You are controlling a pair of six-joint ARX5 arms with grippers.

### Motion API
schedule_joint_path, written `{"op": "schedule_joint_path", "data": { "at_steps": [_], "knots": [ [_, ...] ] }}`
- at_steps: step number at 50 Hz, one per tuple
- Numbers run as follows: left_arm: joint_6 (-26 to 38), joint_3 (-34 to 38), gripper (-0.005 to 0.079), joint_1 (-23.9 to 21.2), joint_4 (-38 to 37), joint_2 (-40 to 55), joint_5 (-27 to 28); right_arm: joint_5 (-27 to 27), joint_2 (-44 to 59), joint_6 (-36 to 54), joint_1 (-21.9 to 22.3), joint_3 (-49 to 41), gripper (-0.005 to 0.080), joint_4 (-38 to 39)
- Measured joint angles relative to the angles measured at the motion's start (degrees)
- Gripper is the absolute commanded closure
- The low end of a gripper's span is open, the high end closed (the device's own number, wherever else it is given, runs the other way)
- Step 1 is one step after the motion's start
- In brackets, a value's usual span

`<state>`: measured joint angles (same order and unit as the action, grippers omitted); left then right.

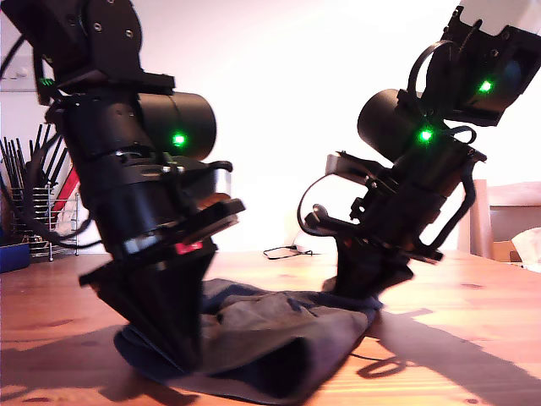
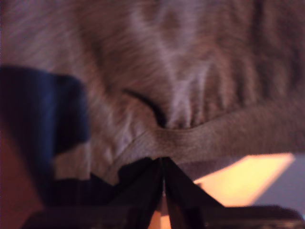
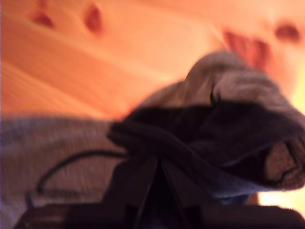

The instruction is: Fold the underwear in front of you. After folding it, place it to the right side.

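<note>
Nearest the exterior camera, the underwear point(image 1: 279, 338) lay bunched on the wooden table point(image 1: 473, 304), limp, light, best taken by its hem; my first gripper point(image 2: 162, 179) and my second gripper point(image 3: 159, 176) were each pinched closed on an edge.

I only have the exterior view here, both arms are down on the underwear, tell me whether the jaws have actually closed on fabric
Observer: In the first wrist view, my first gripper has its jaws closed together at a hemmed edge of the underwear.
Operator: And the other arm?
Observer: In the second wrist view, my second gripper is closed too, with a bunched dark fold of fabric heaped over the jaws.
Operator: Is any table showing near that one?
Observer: Yes, bare wooden table lies just beyond the bunched fold.
</note>
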<state>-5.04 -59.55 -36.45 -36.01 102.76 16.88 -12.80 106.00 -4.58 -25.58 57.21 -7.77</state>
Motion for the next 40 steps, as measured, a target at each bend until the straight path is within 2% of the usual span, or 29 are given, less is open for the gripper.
{"op": "schedule_joint_path", "data": {
  "at_steps": [15,19,22,26,30,32,33,40],
  "knots": [
    [3.8,-0.1,0.0764,4.0,-1.0,-0.5,-3.9,4.1,-0.3,-0.4,-0.3,2.5,0.0765,-8.3],
    [8.6,-0.2,0.0764,4.6,-1.1,-0.6,-5.1,7.5,-0.9,-3.5,-0.9,2.7,0.0765,-11.0],
    [9.7,-0.3,0.0764,4.9,-1.1,-0.6,-5.9,9.7,-1.4,-4.5,-1.3,2.7,0.0765,-12.5],
    [14.6,-0.3,0.0764,5.5,-1.0,-0.6,-6.8,13.4,-1.6,-10.6,-2.1,2.8,0.0765,-13.9],
    [19.3,-0.3,0.0764,6.1,-0.9,-0.7,-7.6,17.4,-1.7,-15.5,-3.3,2.8,0.0764,-13.6],
    [19.5,-0.4,0.0764,6.4,-0.9,-0.7,-7.9,19.5,-1.6,-16.9,-3.8,2.6,0.0764,-12.6],
    [22.8,-0.4,0.0764,6.5,-0.9,-0.7,-8.0,20.3,-1.6,-18.4,-3.9,2.4,0.0765,-11.6],
    [27.8,-0.4,0.0764,6.9,-0.9,-0.7,-8.2,21.4,-0.7,-20.9,-4.0,1.6,0.0765,-5.3]
  ]
}}
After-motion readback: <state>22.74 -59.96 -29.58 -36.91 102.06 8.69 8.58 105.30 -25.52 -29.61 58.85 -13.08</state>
